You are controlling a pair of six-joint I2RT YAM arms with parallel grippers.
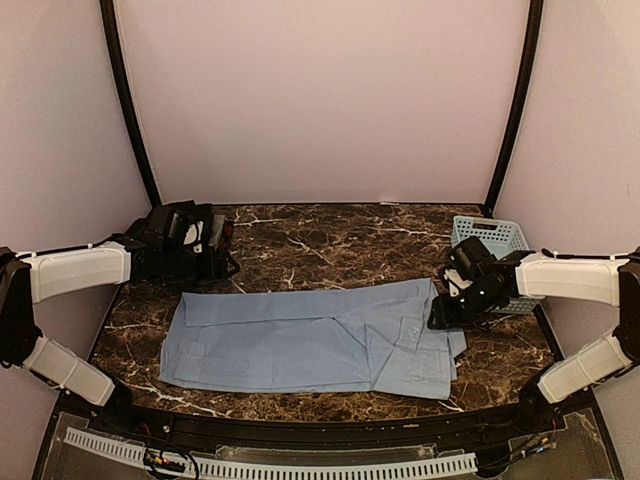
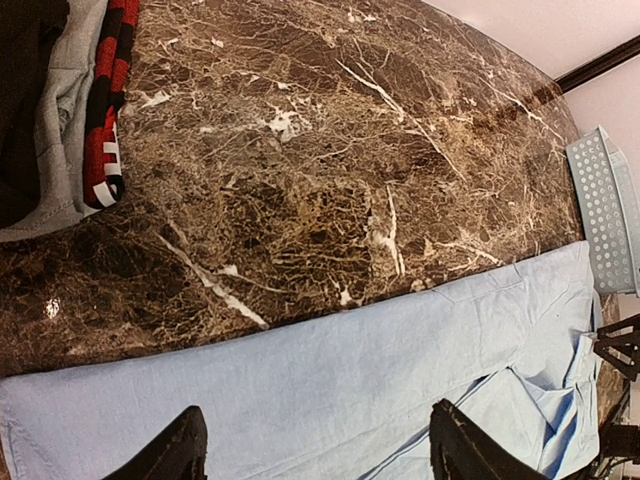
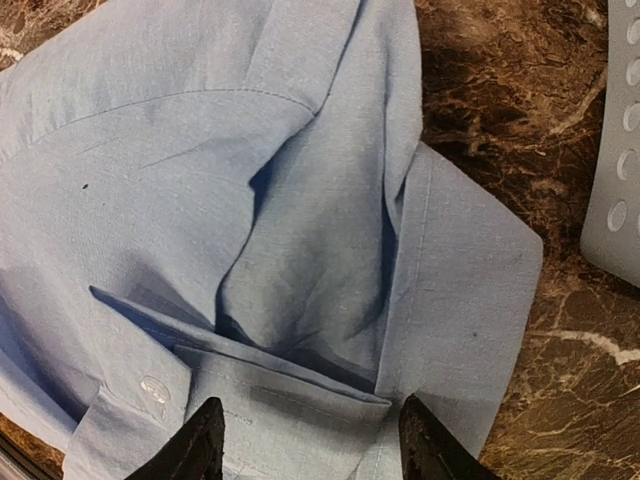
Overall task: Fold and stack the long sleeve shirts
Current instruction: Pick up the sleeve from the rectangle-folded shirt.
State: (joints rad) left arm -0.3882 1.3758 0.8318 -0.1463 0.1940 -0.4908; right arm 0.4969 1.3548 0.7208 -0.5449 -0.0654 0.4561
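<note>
The light blue long sleeve shirt (image 1: 310, 340) lies flat on the marble table, folded into a long band running left to right. My right gripper (image 1: 445, 315) is down at its right end. In the right wrist view its jaws (image 3: 315, 445) stand apart over a folded cuff-like edge of the shirt (image 3: 300, 250), near a clear button. My left gripper (image 1: 215, 255) hovers open at the back left, its fingers (image 2: 320, 455) framing the shirt's far edge (image 2: 330, 380) without touching. A dark garment with grey and red parts (image 2: 60, 110) lies at the back left, mostly hidden under that arm.
A pale blue plastic lattice basket (image 1: 495, 240) stands at the back right, just beyond the right gripper; its wall shows as well (image 3: 620, 150) (image 2: 605, 210). Bare marble table (image 1: 340, 245) lies between the shirt and the back wall. The table's near edge is straight.
</note>
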